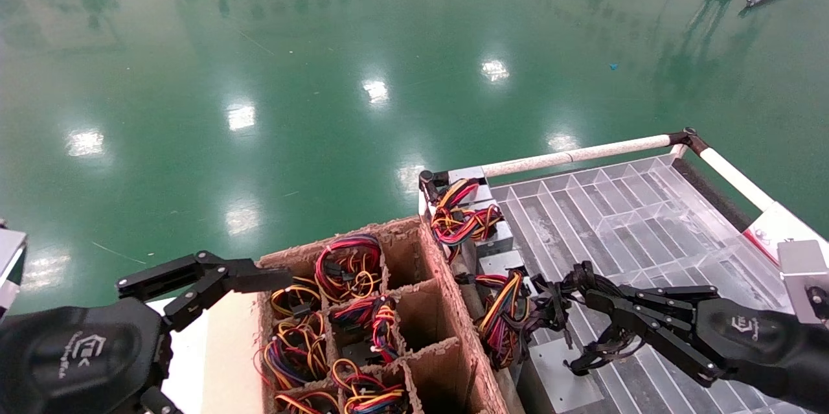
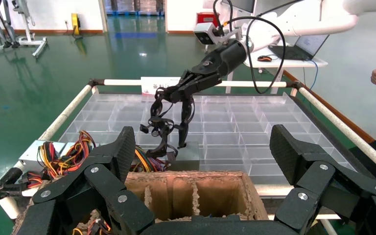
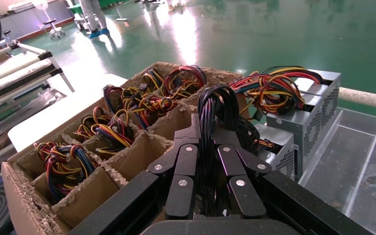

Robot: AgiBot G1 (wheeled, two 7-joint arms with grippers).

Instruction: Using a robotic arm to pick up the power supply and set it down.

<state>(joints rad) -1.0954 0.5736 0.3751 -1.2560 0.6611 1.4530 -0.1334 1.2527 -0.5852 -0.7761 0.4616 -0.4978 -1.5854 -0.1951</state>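
The power supply (image 1: 562, 376) is a plain silver-grey box low on the clear compartment tray (image 1: 638, 207), right beside the cardboard box; it also shows in the left wrist view (image 2: 186, 155). Its black cable bundle (image 1: 550, 302) rises to my right gripper (image 1: 583, 291), which is shut on the cables well above the box. The right wrist view shows the cables (image 3: 215, 105) pinched between the fingers of this gripper (image 3: 204, 126). My left gripper (image 1: 227, 284) hangs open over the cardboard box's far left corner, holding nothing (image 2: 203, 147).
A divided cardboard box (image 1: 447, 284) holds several supplies with red, yellow and orange wires (image 1: 346, 268). More such grey units (image 1: 463, 216) stand along the tray's left edge. White rails (image 1: 576, 155) frame the tray. Green floor lies beyond.
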